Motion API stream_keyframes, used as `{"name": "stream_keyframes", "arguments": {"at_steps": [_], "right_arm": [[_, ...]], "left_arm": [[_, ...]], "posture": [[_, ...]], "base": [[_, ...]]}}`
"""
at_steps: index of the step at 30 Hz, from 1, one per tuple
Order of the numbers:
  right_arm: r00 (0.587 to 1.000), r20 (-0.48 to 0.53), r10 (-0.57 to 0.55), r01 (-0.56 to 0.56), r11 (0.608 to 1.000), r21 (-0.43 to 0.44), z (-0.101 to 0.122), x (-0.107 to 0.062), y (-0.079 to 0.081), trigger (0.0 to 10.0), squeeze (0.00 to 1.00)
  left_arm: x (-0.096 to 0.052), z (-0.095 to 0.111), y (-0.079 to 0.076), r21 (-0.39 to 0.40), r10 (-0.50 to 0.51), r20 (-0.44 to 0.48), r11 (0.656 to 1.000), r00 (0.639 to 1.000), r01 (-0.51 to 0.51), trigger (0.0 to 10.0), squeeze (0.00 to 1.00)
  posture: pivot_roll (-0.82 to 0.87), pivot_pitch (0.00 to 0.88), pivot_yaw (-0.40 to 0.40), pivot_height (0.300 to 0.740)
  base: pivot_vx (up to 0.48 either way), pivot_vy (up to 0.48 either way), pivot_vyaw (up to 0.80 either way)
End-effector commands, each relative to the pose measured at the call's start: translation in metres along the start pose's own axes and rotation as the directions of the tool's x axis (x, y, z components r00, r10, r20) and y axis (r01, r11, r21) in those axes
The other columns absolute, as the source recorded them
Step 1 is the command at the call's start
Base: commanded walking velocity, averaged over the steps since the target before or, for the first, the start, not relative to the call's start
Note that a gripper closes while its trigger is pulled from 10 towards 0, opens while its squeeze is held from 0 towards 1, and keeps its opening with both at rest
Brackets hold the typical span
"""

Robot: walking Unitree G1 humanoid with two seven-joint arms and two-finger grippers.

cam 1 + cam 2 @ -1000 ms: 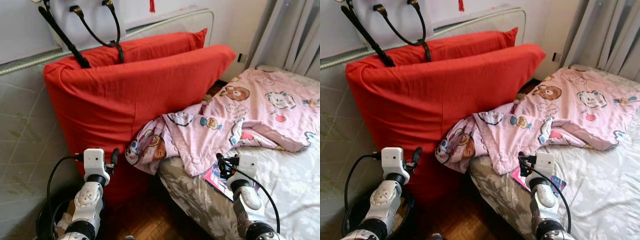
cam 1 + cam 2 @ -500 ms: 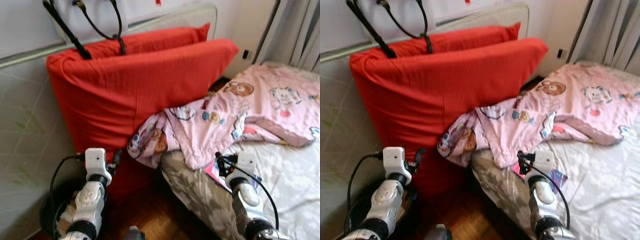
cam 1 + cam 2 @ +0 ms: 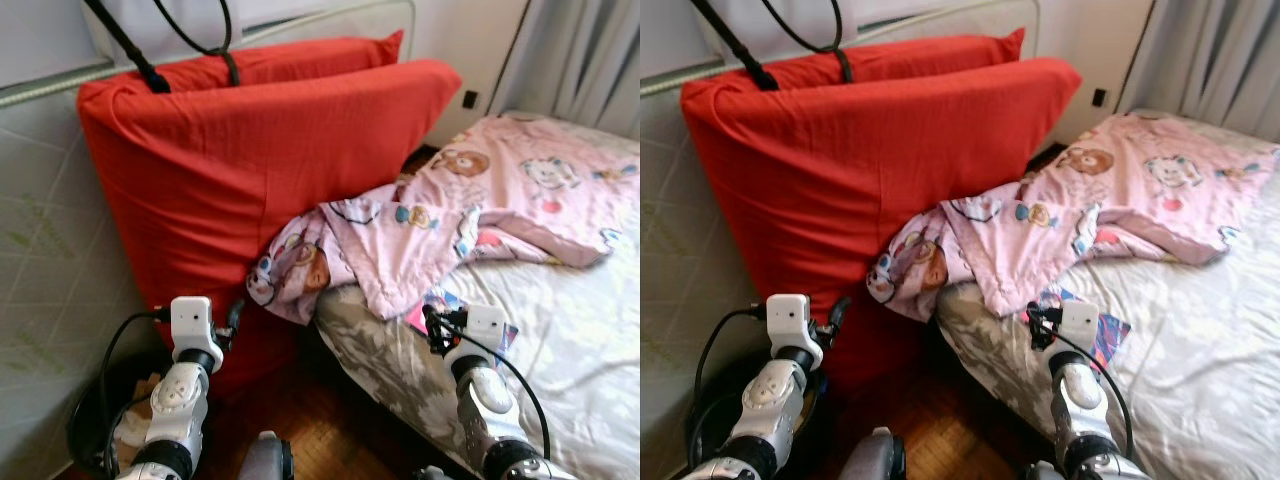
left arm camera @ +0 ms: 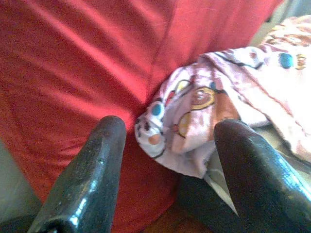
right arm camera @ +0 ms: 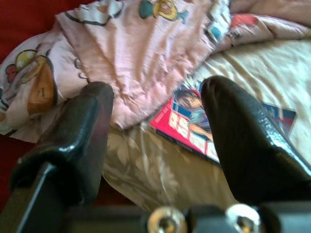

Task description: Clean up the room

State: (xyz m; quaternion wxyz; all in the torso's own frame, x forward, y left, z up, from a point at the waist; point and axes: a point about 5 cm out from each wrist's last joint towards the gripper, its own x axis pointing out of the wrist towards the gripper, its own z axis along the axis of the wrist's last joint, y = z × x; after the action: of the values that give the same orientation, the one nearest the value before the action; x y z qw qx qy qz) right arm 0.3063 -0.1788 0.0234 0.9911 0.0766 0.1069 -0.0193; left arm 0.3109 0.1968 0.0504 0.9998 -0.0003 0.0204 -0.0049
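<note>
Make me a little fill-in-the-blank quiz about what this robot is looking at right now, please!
1. The big cushion leaning by the bed is ____.
2. The blanket with cartoon pictures is mostly ____.
3. A magazine lies on the bed, partly tucked under the ____.
4. Both the left gripper and the right gripper are ____.

Missing words: red; pink; blanket; open

A big red cushion (image 3: 250, 170) is showing plain, bright colour. The blanket (image 3: 470, 215) is showing pale pink with cartoon bears and small blue, yellow and brown figures. The bed sheet (image 3: 570, 340) is showing a grey-beige flower print. A magazine (image 5: 204, 128) is showing a red, blue and white cover. The floor (image 3: 330, 440) is showing brown wood.
</note>
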Motion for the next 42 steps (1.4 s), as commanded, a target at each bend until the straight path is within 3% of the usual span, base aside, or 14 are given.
{"name": "stream_keyframes", "arguments": {"at_steps": [1,15,42], "right_arm": [[1.000,0.006,0.006,-0.006,1.000,-0.004,0.0009,0.0003,0.0013,10.0,0.00],[1.000,0.009,0.025,-0.025,1.000,0.005,0.0002,-0.0001,0.0046,10.0,0.00],[0.999,-0.005,0.035,-0.035,0.999,0.000,-0.0027,-0.0012,0.0051,10.0,0.00]], "left_arm": [[-0.0002,-0.0008,0.0007,0.006,-0.008,-0.012,1.000,1.000,0.008,10.0,0.00],[-0.0003,-0.0007,-0.0008,0.009,-0.019,-0.012,1.000,1.000,0.019,10.0,0.00],[-0.0030,-0.0041,-0.0010,0.013,-0.025,-0.022,1.000,0.999,0.025,10.0,0.00]], "posture": [[0.04,0.046,0.034,0.633],[0.04,0.050,0.035,0.633],[0.04,0.034,0.037,0.633]], "base": [[0.000,0.000,0.00],[0.000,0.000,0.00],[0.266,0.000,0.00]]}}
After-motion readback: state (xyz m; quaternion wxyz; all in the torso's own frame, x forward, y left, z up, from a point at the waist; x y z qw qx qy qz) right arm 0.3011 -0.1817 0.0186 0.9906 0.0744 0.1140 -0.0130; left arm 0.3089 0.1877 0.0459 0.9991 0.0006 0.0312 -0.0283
